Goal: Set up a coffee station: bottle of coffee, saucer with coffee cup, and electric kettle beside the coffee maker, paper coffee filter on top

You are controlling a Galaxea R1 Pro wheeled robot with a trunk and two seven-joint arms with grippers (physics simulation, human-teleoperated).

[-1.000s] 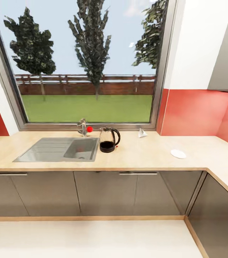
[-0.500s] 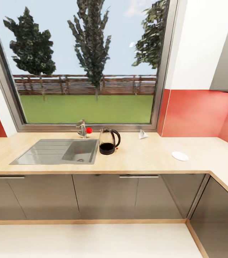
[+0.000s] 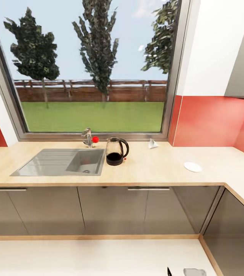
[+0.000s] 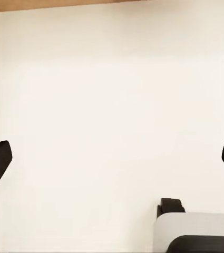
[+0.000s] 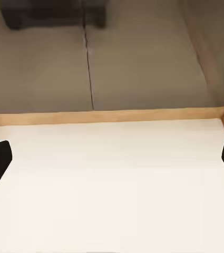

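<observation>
Standing still, we faced the tabletop (image 3: 156,170): electric kettle (image 3: 116,151) at twelve o'clock, saucer (image 3: 192,166) at two. Both grippers hung spread apart, empty; next, raise the right arm towards the counter.

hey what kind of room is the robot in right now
A home kitchen, most likely: a wooden countertop with a built-in sink and tap under a big window, plus an electric kettle.

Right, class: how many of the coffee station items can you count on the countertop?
3: the electric kettle beside the sink, the paper coffee filter near the window, and the saucer further right. Others may lie outside the view.
</observation>
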